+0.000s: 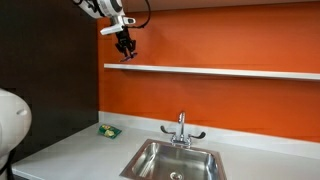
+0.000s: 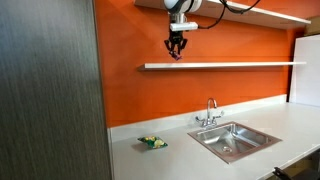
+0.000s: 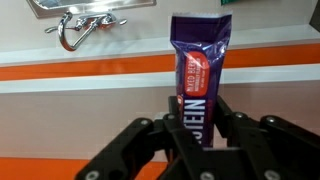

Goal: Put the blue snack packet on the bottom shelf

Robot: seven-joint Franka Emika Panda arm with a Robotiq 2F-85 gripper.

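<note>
countertop | green packet lying by wall | sink inset

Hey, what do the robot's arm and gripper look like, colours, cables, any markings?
The arm is white with rounded segments, and a thin black cable loops out beside it near the wrist. The gripper is black all over, with angular, linked jaws. No markings are legible on either at this size.

My fingers hide the lower end of the blue snack packet; at eleven o'clock the sink runs off the edge.
</note>
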